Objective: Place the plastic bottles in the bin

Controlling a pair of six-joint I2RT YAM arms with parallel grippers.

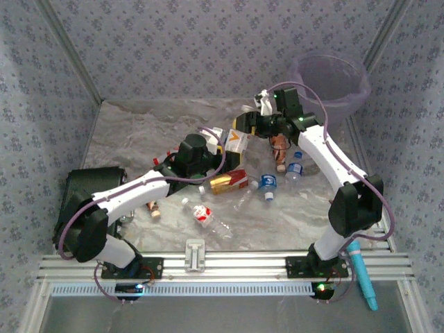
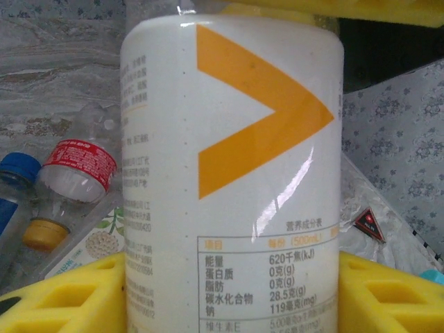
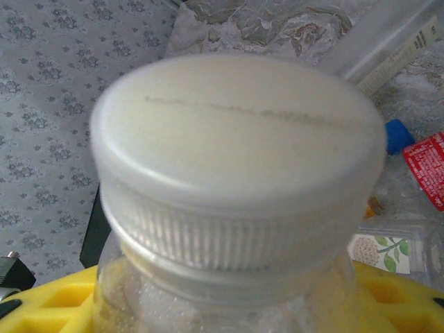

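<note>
The left hand (image 2: 230,281) pinches the white bottle (image 2: 229,139) by its body, long axis running toward the right hand (image 3: 222,295), cap end first. That hand's fingers (image 3: 45,302) flank the neck; whether they have clamped, I cannot tell. The bin (image 1: 362,82) stands farther right and back, nearer the right arm.

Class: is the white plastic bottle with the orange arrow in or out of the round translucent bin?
Out. The white bottle sits in the left gripper, between its yellow fingers, well apart from the bin.
</note>
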